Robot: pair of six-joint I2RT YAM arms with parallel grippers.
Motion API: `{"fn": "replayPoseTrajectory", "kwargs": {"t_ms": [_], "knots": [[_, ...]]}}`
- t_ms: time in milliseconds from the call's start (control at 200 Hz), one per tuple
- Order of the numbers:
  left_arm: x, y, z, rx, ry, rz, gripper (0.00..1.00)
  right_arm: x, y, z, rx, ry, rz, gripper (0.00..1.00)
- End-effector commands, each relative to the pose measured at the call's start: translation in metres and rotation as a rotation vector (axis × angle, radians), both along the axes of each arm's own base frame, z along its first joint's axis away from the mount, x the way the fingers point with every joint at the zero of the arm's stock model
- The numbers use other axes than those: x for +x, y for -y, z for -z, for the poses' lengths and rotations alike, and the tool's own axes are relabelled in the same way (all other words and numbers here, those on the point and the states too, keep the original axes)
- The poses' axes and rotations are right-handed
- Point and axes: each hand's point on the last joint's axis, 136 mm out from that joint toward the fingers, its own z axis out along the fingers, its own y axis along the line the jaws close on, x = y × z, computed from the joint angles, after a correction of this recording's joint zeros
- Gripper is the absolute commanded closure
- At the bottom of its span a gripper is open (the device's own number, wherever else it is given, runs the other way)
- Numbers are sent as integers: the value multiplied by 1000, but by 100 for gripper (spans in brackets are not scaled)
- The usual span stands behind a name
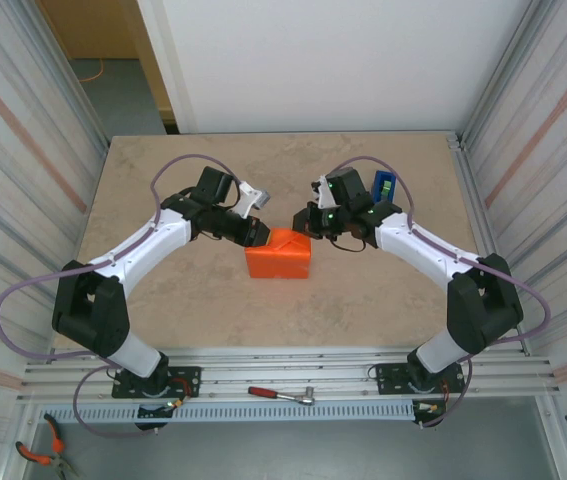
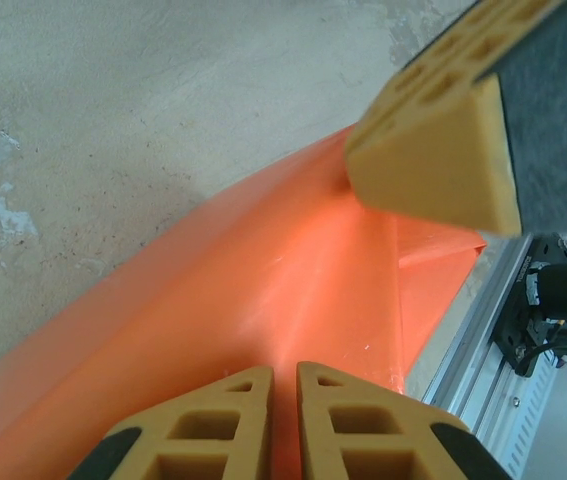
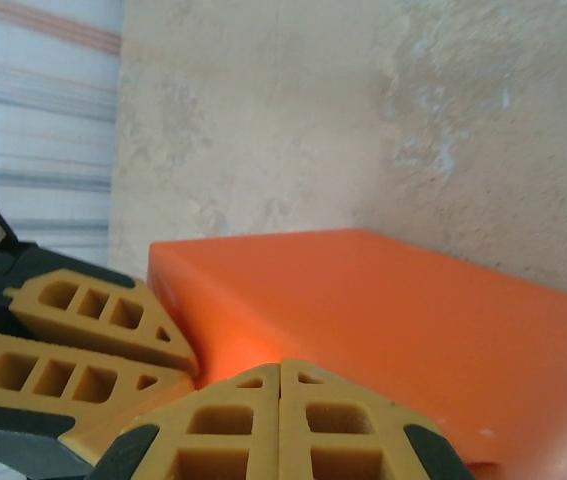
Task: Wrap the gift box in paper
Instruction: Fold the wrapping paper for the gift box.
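Two grippers meet at the upper edge of the parcel, near the middle of the overhead view. The left gripper [image 1: 256, 232] has its jaws narrowed to a slit, its tips set against smooth orange paper [image 1: 278, 258]. In its wrist view a crease runs up the frame to the right of its fingertips [image 2: 233, 420]. The right gripper [image 1: 305, 222] is closed tight, finger against finger, its tip set against the paper just beside the left one. The paper is wrapped into a flat, boxy parcel lying on the table [image 1: 203, 310]. Its long side runs roughly left to right across the overhead frame, with a broad face toward the bottom edge. Its top is a broad face with a straight edge toward the upper part of the frame, and that edge sits between the two grippers. In the left wrist view a triangular flap lies folded at the parcel's end, at the right of the frame. A blue tape dispenser [image 1: 384, 184] stands at the upper right, behind the right arm and well apart from the paper. Along the bottom, a red-handled tool [image 1: 281, 394] lies on the metal rail [image 1: 363, 352], and pliers [image 1: 41, 455] lie in the lower left corner.
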Motion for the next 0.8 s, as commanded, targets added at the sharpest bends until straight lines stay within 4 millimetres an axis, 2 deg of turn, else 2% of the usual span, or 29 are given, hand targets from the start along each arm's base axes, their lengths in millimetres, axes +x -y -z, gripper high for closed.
{"fn": "replayPoseTrajectory", "kwargs": {"t_ms": [0,140,311,451,556,651,691,706,717,797], "knots": [[-20,-7,20,63,-64,23,84,0,-11,-8,3,15,-4,100],[-20,-7,20,60,-64,24,85,-8,-21,-5,-6,14,-25,100],[-18,-6,18,53,-59,25,85,-25,-25,11,-29,-15,-49,100],[-10,-4,0,19,-28,2,83,-36,-19,32,-99,-17,-75,100],[4,-9,-22,15,52,-44,54,-41,-10,47,-164,-9,-92,100],[15,-14,-42,-1,124,-85,35,-43,-5,56,-192,-13,-99,100],[21,-17,-49,-1,152,-107,21,-44,-4,56,-195,-11,-102,100],[23,-18,-51,1,162,-114,6,-44,-4,57,-196,-11,-103,100],[24,-19,-52,3,168,-119,3,-44,-4,57,-196,-11,-103,100],[34,-26,-60,24,218,-167,1,-44,-4,57,-197,-9,-105,100]]}}
